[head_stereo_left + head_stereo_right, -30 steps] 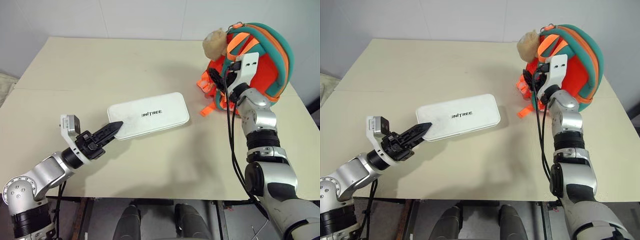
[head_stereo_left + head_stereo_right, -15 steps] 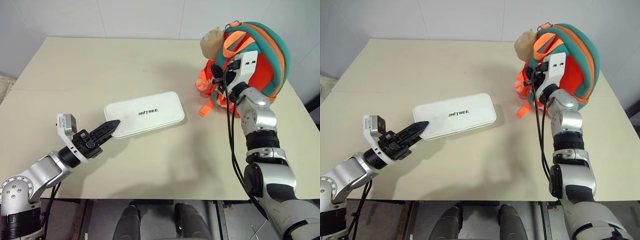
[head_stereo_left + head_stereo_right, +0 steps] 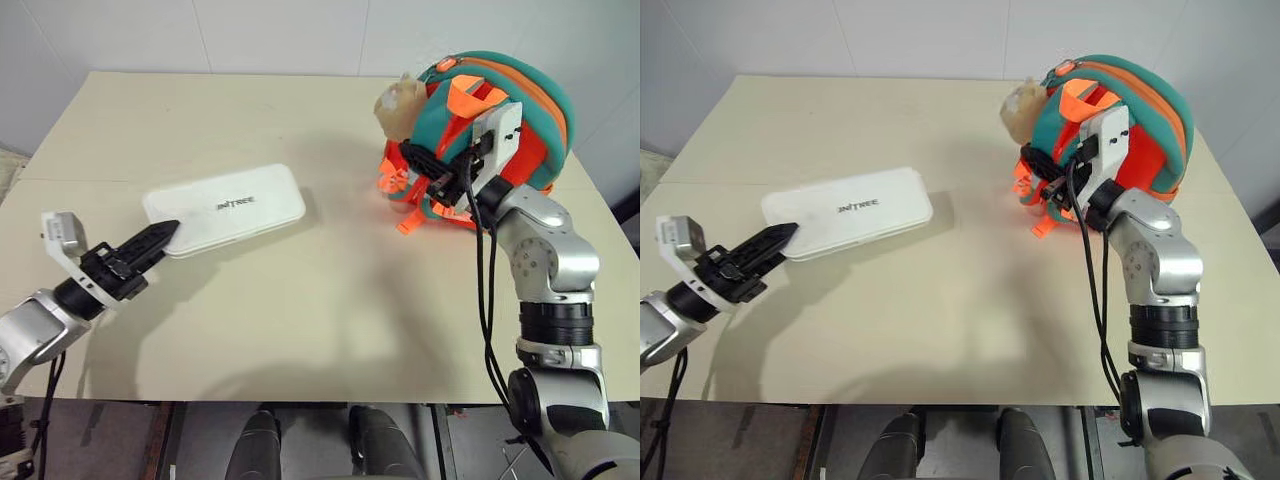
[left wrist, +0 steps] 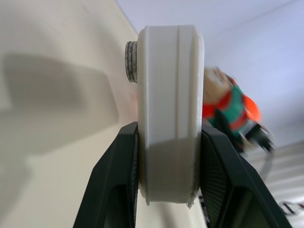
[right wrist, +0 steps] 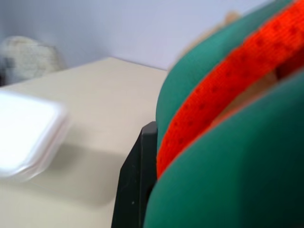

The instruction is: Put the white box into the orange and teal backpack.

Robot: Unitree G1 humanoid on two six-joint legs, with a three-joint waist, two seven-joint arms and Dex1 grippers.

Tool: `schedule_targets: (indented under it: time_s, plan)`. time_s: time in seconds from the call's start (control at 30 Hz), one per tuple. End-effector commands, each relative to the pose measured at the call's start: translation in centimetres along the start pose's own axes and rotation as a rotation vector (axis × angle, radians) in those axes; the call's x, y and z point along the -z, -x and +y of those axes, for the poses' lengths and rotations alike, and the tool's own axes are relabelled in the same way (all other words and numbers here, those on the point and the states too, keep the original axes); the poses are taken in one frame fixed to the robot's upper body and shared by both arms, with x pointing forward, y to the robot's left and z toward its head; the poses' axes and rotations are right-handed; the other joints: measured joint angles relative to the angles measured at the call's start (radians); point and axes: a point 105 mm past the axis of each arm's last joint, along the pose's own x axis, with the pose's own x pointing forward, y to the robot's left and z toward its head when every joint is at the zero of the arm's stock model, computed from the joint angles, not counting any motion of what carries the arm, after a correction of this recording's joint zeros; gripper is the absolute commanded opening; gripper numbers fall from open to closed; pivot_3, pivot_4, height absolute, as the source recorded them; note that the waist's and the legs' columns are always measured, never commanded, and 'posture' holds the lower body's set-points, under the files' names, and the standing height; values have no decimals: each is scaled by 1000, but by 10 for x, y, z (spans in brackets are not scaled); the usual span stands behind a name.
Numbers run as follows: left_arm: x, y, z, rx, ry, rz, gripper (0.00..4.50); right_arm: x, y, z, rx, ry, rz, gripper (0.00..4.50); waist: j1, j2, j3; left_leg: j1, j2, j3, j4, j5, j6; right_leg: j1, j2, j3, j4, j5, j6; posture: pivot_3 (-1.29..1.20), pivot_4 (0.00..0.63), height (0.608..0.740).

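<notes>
Eye views – left gripper (image 3: 168,229): the near short end of the white box (image 3: 224,209) is clamped between its two black fingers, and the box is carried out in front of them, tilted, over the beige table (image 3: 320,300).
Eye views – white box: it lies straight ahead of the left gripper, with the dark lettering on top; the shadow under it falls on the table.
Eye views – right gripper (image 3: 1040,165): it is pressed into the teal straps of the orange and teal backpack (image 3: 1140,110), and a strap seems to be pinched there.
Eye views – backpack: it stands just behind the right gripper, well apart from the box; a tan plush toy (image 3: 400,105) is attached beside the fingers.
Left wrist view – box edge (image 4: 170,109): it is held tightly between both pads – a small round foot is seen on its side.
Right wrist view – finger (image 5: 137,180): one black finger is seen against teal padding and orange webbing; the grip is closed.
</notes>
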Motion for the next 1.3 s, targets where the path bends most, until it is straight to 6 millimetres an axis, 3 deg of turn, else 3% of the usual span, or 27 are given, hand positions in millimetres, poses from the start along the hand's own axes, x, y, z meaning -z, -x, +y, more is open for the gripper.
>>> schedule_targets:
  time_s: [0.03,0.23,0.53,0.83,1.0,1.1,1.3]
  plan:
    - [-18,6,-10,37,-58,-37,1371,-26,5,29,-134,41,-52,0,0,0,0,0,0,0,-1,0,0,0,0,0,0,0,0,0,150,740]
    - [-35,15,0,-6,-92,-46,1371,-44,17,66,-302,13,-65,0,0,0,0,0,2,2,-5,0,-1,-4,0,0,0,-1,-2,0,150,740]
    - [-44,6,2,10,-116,-10,1371,-69,36,121,-580,-134,-99,0,-1,0,0,-1,2,4,-6,0,-1,-6,-1,0,1,-1,-2,0,150,740]
    - [-48,-2,2,33,-134,42,1371,-73,65,153,-819,-177,-13,0,0,-1,0,-1,2,4,-6,0,0,-7,-1,0,1,-1,-2,0,150,740]
    - [-49,-4,2,35,-147,68,1371,-67,81,161,-914,-160,76,0,-1,-1,0,-1,2,5,-6,0,0,-7,-1,0,1,-1,-2,0,150,740]
    - [-51,-4,0,42,-163,79,1371,-51,92,160,-958,-103,159,0,2,-1,0,-1,2,5,-5,0,0,-7,0,0,1,-1,-2,0,150,740]
    - [-53,-2,-21,86,-257,112,1371,-17,86,152,-902,2,157,0,-1,-2,-1,-1,2,5,-4,0,0,-7,0,0,2,-1,-2,0,150,740]
